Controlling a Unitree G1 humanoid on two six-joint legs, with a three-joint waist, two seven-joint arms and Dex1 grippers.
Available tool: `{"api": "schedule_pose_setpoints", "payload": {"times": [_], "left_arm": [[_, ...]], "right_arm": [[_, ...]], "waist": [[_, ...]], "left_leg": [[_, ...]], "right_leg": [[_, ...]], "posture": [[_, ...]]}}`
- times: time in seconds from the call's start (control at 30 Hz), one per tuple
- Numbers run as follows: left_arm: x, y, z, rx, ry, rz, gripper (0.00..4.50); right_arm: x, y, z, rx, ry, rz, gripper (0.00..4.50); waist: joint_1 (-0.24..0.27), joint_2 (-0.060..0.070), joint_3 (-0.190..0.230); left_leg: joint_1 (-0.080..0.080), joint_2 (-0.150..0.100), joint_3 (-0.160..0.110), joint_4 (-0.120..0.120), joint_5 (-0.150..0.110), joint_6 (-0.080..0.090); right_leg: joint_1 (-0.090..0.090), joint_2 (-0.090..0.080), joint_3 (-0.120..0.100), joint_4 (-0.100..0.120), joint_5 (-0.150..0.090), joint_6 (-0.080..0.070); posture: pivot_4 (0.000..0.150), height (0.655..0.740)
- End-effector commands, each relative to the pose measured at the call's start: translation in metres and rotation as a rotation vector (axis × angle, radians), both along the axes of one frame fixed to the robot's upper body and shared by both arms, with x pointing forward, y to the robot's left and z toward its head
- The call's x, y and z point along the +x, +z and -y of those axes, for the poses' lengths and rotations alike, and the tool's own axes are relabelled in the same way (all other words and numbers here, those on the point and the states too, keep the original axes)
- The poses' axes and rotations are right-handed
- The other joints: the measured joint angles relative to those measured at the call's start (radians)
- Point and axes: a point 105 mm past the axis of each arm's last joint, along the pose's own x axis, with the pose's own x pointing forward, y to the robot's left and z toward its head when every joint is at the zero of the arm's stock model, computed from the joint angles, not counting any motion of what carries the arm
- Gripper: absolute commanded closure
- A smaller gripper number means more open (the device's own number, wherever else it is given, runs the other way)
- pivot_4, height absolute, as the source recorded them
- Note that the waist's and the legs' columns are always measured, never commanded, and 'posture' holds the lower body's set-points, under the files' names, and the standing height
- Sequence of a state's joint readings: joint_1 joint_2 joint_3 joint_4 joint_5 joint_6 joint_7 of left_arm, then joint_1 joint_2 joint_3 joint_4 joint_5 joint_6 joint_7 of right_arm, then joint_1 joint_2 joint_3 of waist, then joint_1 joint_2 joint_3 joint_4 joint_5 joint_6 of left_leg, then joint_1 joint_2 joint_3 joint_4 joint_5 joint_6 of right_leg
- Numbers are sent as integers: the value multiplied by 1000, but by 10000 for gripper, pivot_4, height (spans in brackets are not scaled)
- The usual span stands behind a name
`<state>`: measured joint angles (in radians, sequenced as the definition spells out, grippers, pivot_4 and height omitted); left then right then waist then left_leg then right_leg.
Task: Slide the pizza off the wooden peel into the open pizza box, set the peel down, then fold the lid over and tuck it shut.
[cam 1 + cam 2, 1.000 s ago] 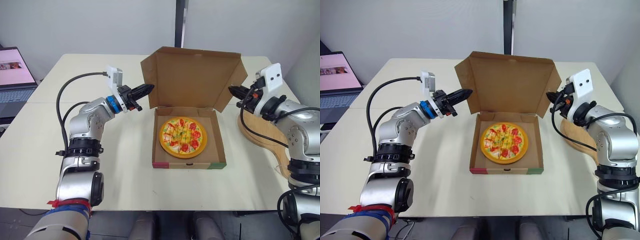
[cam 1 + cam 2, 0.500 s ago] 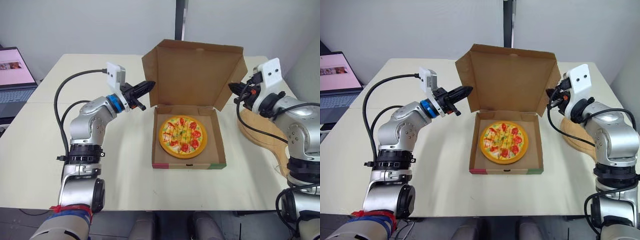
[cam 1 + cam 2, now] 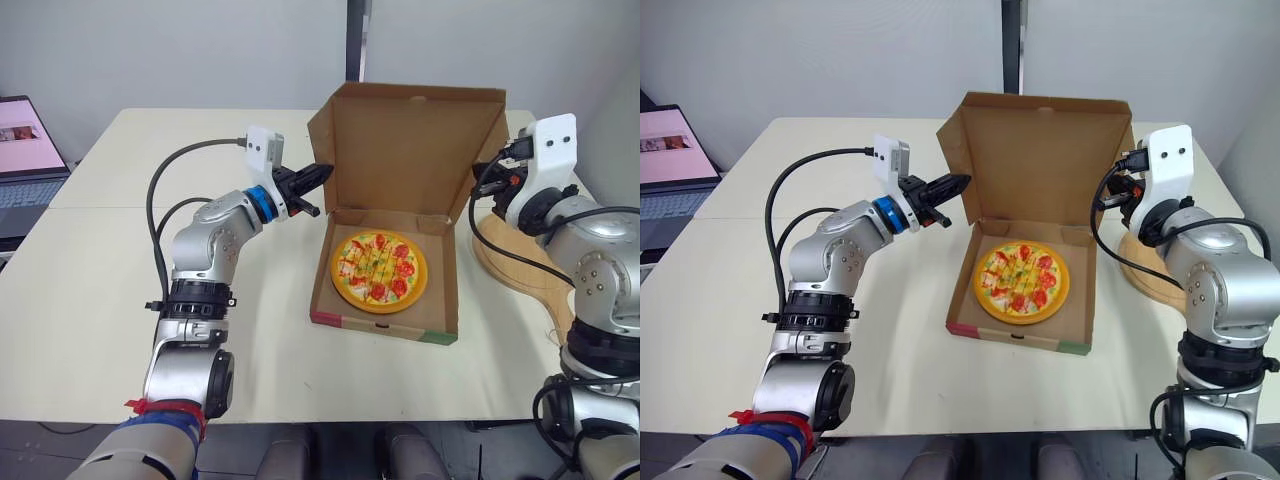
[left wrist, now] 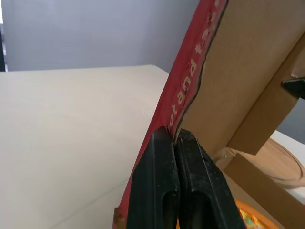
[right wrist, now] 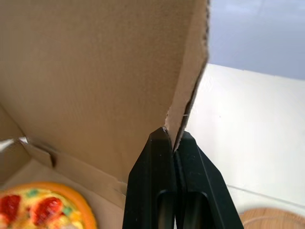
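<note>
The pizza [image 3: 379, 270] lies flat in the open cardboard box [image 3: 444, 300] at mid-table. The box lid [image 3: 412, 150] stands up behind it, leaning slightly forward. My left gripper [image 3: 322, 172] is shut on the lid's left side edge, and in the left wrist view the fingertips [image 4: 164, 138] pinch the cardboard rim. My right gripper [image 3: 482, 178] is shut on the lid's right side edge, with the fingertips [image 5: 183, 140] pinching it the same way. The wooden peel [image 3: 515, 268] rests on the table to the right of the box, under my right arm.
An open laptop [image 3: 22, 150] sits at the table's far left edge. The cream table [image 3: 90, 270] has free room left of and in front of the box. A grey wall stands behind the table.
The lid now stands steeper, and both grippers have moved slightly to the right with its side edges. The box base has turned slightly. The camera has also shifted.
</note>
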<state>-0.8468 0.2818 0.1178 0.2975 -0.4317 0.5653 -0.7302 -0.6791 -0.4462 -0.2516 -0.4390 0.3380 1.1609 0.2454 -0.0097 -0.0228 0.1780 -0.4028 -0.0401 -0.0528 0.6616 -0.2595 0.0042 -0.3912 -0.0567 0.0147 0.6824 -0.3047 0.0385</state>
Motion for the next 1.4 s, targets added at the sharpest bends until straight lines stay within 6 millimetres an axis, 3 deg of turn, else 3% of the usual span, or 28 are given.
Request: {"api": "schedule_pose_setpoints", "payload": {"times": [0.03,0.23,0.6,1.07,1.4], "left_arm": [[-17,5,19,-20,-102,1,45000],[-26,-9,21,-10,-115,-42,45000],[-37,-16,16,-17,-106,-64,45000],[-57,-33,4,-14,-87,-116,45000],[-61,-31,0,-11,-64,-14,45000]], "right_arm": [[-16,9,-23,26,68,54,44681],[-24,-11,-25,57,33,13,44681],[-45,-42,-27,63,48,-32,44681],[-61,-58,-23,37,45,11,44681],[-61,-63,-24,42,46,13,44681]], "waist": [[1,0,0],[3,0,0],[2,1,-1],[2,1,-1],[1,1,-1]], "left_leg": [[0,0,0,0,0,0],[1,0,0,1,0,0],[2,0,0,0,0,1],[3,0,0,0,0,1],[3,0,0,0,0,1]], "right_leg": [[0,0,0,0,0,0],[1,0,0,0,0,0],[2,1,1,0,0,0],[3,1,1,-1,0,0],[3,1,1,-1,0,0]], "posture": [[1500,7318],[1500,7318],[1500,7318],[1500,7318],[1500,7318]]}}
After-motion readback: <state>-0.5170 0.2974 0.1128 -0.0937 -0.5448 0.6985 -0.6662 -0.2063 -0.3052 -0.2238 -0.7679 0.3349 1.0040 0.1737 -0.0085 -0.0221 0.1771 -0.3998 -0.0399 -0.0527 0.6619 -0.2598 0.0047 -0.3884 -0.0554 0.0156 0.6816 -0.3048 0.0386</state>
